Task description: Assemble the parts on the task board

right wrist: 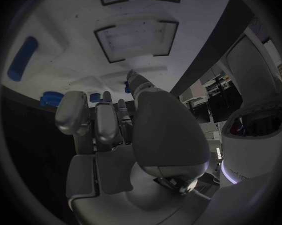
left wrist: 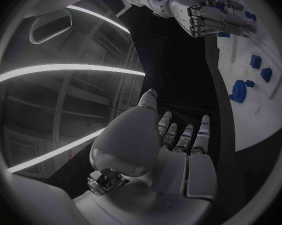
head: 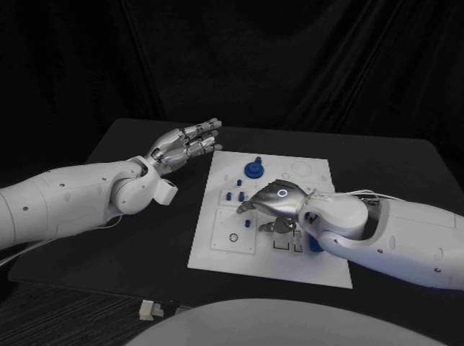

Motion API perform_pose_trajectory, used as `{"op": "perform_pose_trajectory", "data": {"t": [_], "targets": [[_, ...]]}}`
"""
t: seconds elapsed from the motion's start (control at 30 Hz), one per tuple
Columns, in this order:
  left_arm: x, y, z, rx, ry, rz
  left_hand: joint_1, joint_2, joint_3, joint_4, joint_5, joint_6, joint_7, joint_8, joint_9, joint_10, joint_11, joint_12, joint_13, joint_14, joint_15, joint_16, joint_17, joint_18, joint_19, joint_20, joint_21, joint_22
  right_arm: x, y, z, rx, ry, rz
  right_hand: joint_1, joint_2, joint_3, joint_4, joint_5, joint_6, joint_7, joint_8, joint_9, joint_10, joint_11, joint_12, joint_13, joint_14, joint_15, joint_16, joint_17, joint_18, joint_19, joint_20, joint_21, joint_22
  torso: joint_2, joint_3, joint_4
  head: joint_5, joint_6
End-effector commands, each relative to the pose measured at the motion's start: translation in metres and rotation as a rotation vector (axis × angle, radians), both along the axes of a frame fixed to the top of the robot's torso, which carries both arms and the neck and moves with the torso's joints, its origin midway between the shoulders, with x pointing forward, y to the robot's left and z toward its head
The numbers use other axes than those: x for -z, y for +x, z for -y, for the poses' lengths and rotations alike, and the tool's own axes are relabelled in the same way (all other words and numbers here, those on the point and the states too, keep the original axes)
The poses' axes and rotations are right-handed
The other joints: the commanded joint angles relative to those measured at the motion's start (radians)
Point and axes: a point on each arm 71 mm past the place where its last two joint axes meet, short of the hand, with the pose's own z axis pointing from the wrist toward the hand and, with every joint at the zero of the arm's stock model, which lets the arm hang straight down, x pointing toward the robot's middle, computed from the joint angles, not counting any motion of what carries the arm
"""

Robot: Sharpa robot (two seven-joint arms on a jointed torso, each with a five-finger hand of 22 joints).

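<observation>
The white task board [head: 217, 249] lies in the middle of the black table. A round blue part [head: 253, 169] stands near its far edge, with small blue pieces [head: 233, 194] just nearer on the board. My right hand [head: 274, 205] hovers low over the board's middle, fingers curled down toward it; whether it holds a piece is hidden. The right wrist view shows its fingers [right wrist: 106, 117] close above the board [right wrist: 72, 40], near a long blue part [right wrist: 22, 57]. My left hand [head: 186, 145] is raised left of the board, fingers spread, holding nothing.
Two dark-edged rectangular pockets [right wrist: 137, 40] sit in the board just nearer me than my right hand. In the left wrist view the round blue part [left wrist: 239, 91] and two small blue pieces [left wrist: 260, 67] stand on the board [left wrist: 260, 120]. Bare black table [head: 138, 223] lies to the left.
</observation>
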Motion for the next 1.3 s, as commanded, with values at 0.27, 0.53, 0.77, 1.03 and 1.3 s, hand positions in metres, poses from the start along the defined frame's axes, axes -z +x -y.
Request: {"op": "perform_pose_trajectory", "data": {"t": [0.27,0.53,0.77,1.03,1.3], "targets": [[-0.003,-0.001,0.0,0.005,-0.04,0.029,0.01,0.0,0.0,-0.007,0.007,0.005,0.006,0.005,0.001,-0.001,0.008,0.0,-0.001,0.002,0.007,0.007,0.002,-0.019,0.01,0.002,0.006,0.004,-0.065,0.037,0.056,0.241,0.16,-0.038,-0.182,-0.063,-0.075,0.077,-0.025,0.124,0.043,0.049,0.002,-0.015,0.019,0.027,-0.03,0.044,0.01,0.028,0.054,-0.004,0.038,0.004,0.05,0.153,-0.001,-0.0001,-0.0006,-0.004,0.0],[-0.003,-0.001,0.003,0.011,-0.045,0.029,0.01,0.002,0.002,-0.008,0.011,0.008,0.006,0.006,0.001,-0.001,0.009,0.001,-0.001,0.003,0.008,0.009,0.002,-0.021,0.018,0.002,0.01,0.015,-0.065,0.051,0.094,0.383,0.097,-0.109,-0.318,-0.107,-0.117,0.078,-0.048,0.112,0.023,0.028,-0.014,-0.057,0.031,-0.014,-0.042,0.039,0.017,0.005,0.006,0.0,0.04,0.01,0.028,0.146,-0.001,-0.0006,0.0006,-0.011,0.0],[-0.003,-0.001,0.005,0.016,-0.046,0.029,0.01,0.007,0.005,-0.009,0.026,0.009,0.006,0.006,0.001,-0.002,0.009,0.002,-0.001,0.003,0.01,0.01,0.002,-0.026,0.031,0.002,0.015,0.024,-0.048,0.053,0.11,0.427,0.045,-0.134,-0.26,-0.103,-0.11,0.077,-0.049,0.11,0.011,0.019,-0.023,-0.051,0.03,-0.025,-0.039,0.037,0.017,-0.005,-0.01,0.002,0.041,0.011,0.02,0.143,-0.003,-0.0022,-0.0007,-0.012,0.0],[-0.003,0.0,0.006,0.019,-0.047,0.028,0.011,0.007,0.006,-0.01,0.03,0.01,0.006,0.006,0.001,-0.002,0.009,0.002,-0.001,0.003,0.01,0.011,0.002,-0.027,0.035,0.002,0.017,0.025,-0.03,0.05,0.111,0.412,0.042,-0.158,-0.1,-0.035,-0.042,0.072,0.031,0.133,0.022,0.015,-0.035,0.012,0.013,-0.011,-0.036,0.042,0.004,-0.008,-0.014,0.003,0.045,0.001,0.014,0.142,0.001,0.0002,-0.0001,-0.016,0.0],[-0.003,0.0,0.006,0.018,-0.046,0.027,0.011,0.008,0.006,-0.01,0.034,0.011,0.007,0.006,0.001,-0.002,0.009,0.003,-0.001,0.004,0.01,0.012,0.002,-0.028,0.037,0.002,0.018,0.026,-0.015,0.047,0.106,0.384,0.042,-0.186,-0.034,0.004,-0.009,0.058,0.059,0.153,0.037,0.017,-0.042,0.074,0.003,0.013,-0.033,0.043,-0.003,-0.011,-0.019,0.003,0.046,-0.006,0.007,0.141,0.001,0.0002,0.0005,-0.019,0.0]]}}
